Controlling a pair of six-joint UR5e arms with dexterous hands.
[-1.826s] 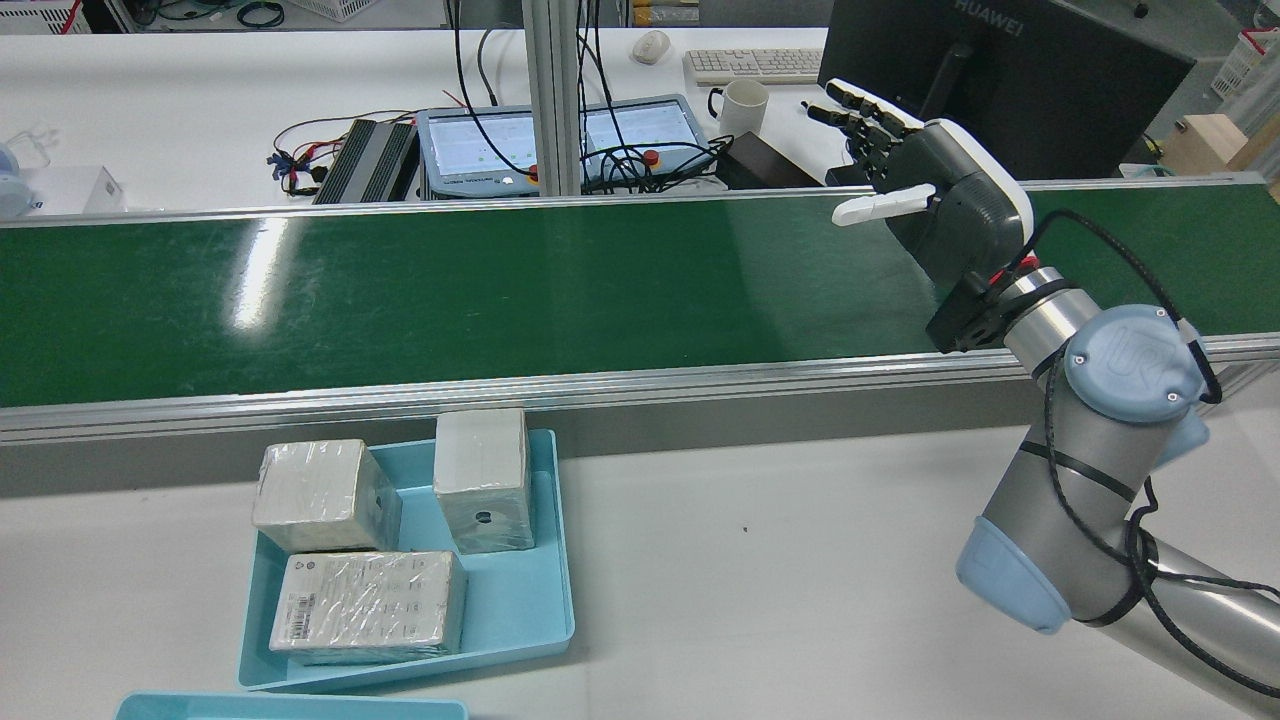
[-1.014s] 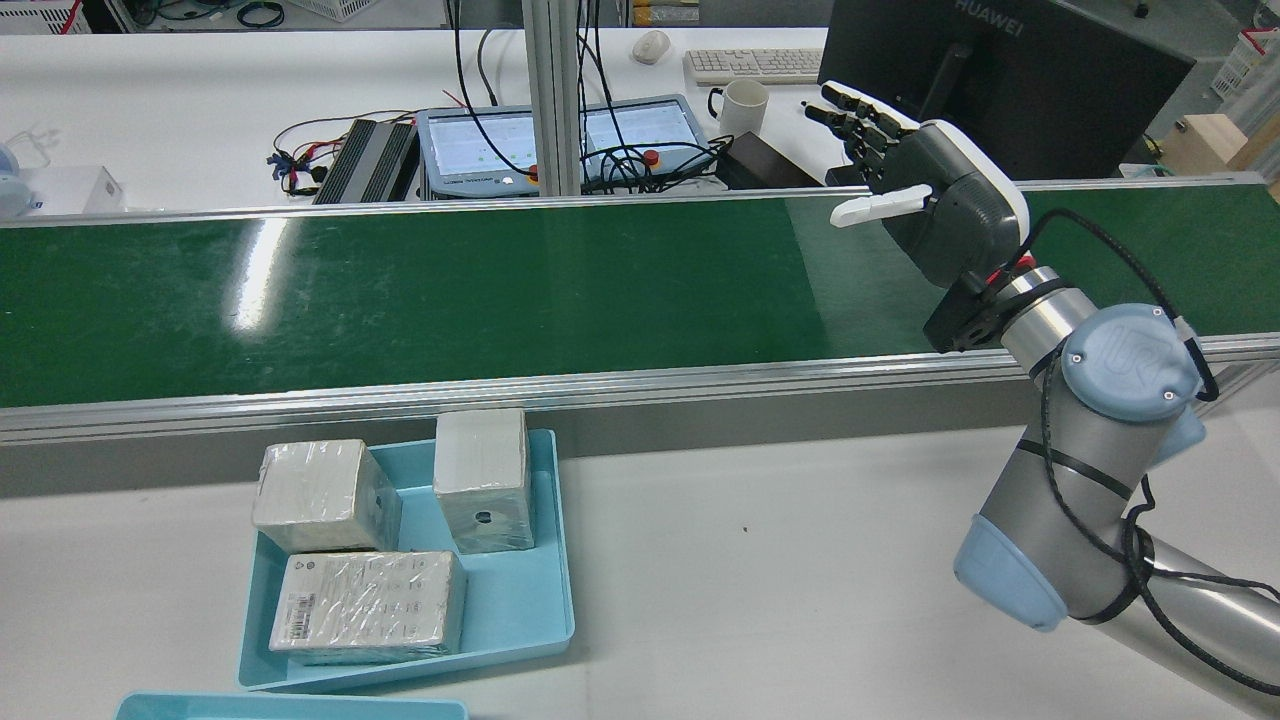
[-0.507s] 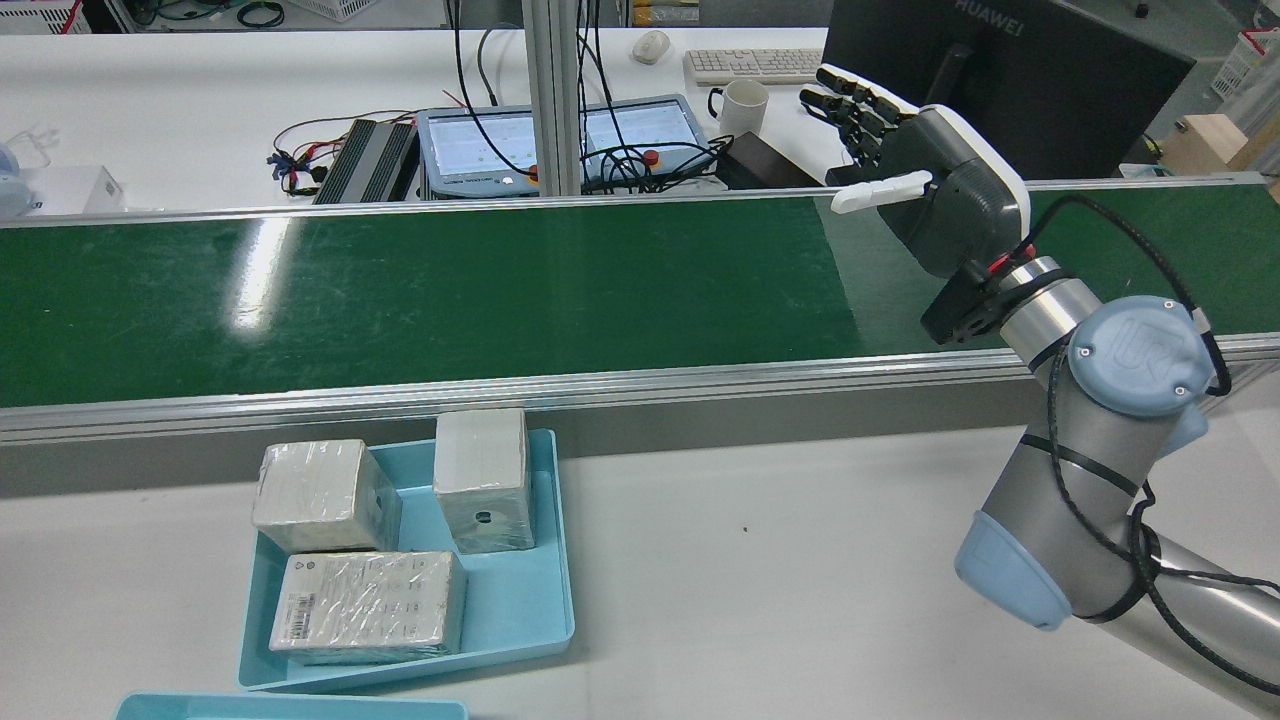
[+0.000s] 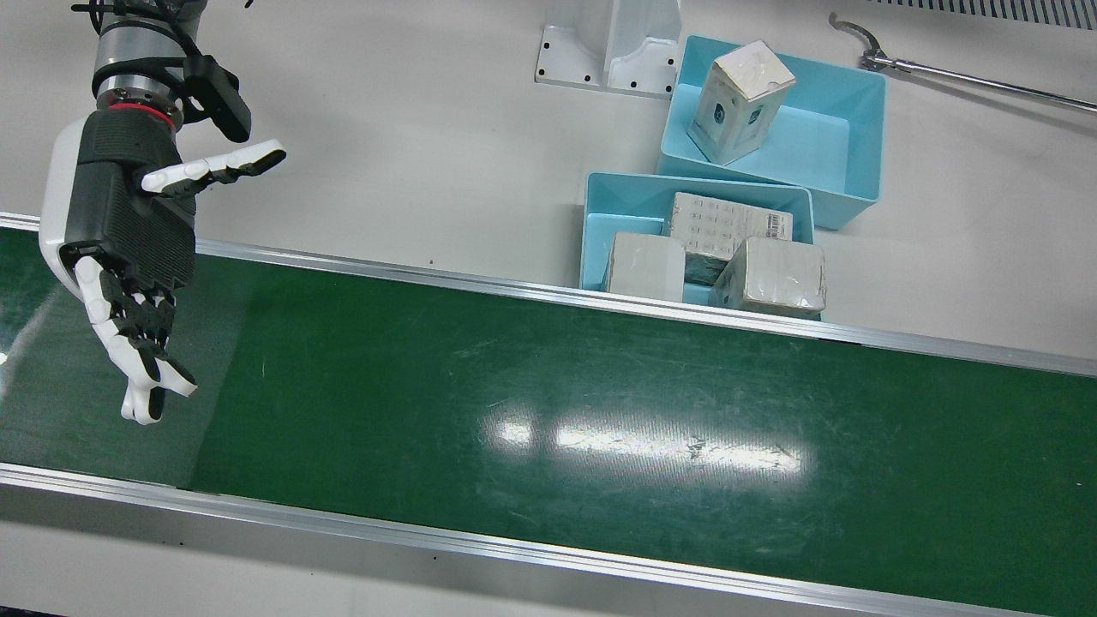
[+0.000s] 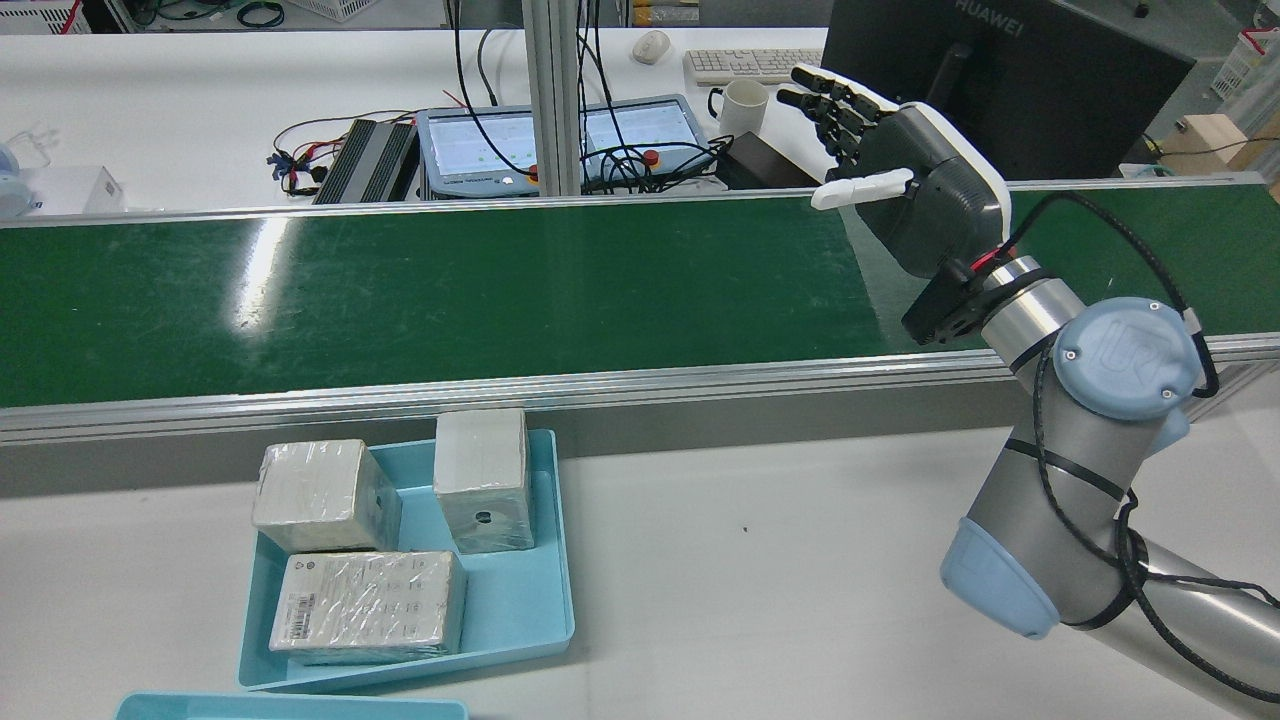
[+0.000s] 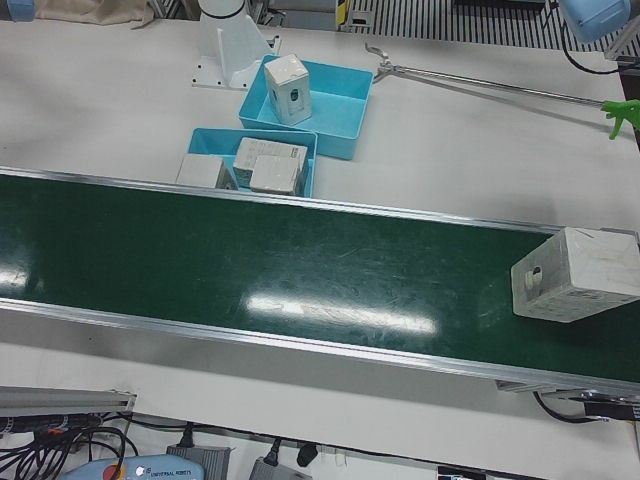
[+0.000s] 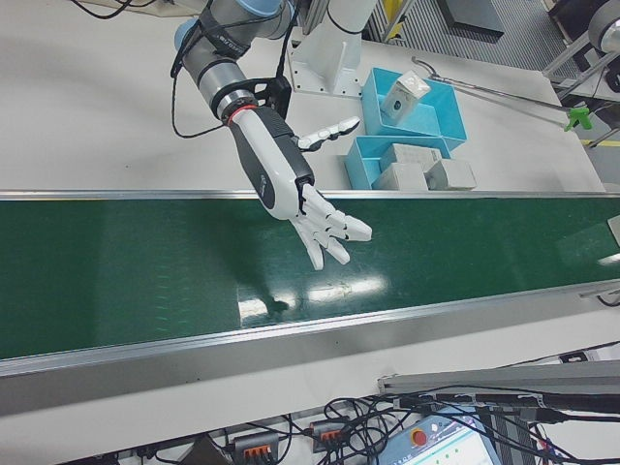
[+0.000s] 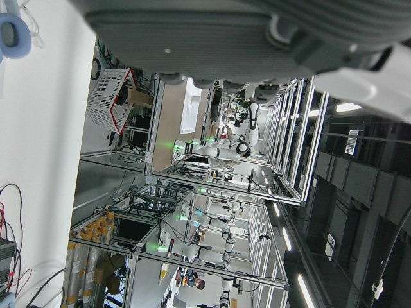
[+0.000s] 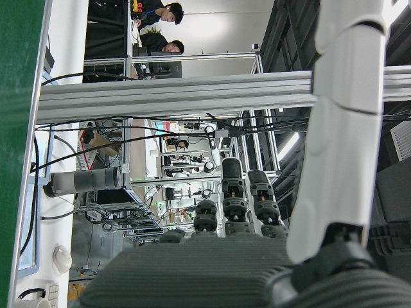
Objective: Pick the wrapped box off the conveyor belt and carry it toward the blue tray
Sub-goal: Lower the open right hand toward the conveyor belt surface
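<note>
The right robot hand (image 5: 925, 185) has drifted a bit leftward over the green conveyor belt (image 5: 500, 290), fingers spread and empty, probably waiting for the plastic-wrapped white box (image 6: 577, 287) coming along.

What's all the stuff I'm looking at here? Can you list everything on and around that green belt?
Conveyor belt: one, green, running across the table.
Wrapped box on the belt: one, whitish, at the belt's end in the left-front view.
Blue trays: two, light blue, side by side beside the belt.
Wrapped boxes in the near tray: three, whitish-grey, crowded together.
Wrapped box in the far tray: one, tilted against the wall.
Reaching stick: one, metal with a green tip, on the table.
Mug: one, white, on the desk behind the belt.
Right robot hand: one, black and white, open above the belt, holding nothing.
</note>
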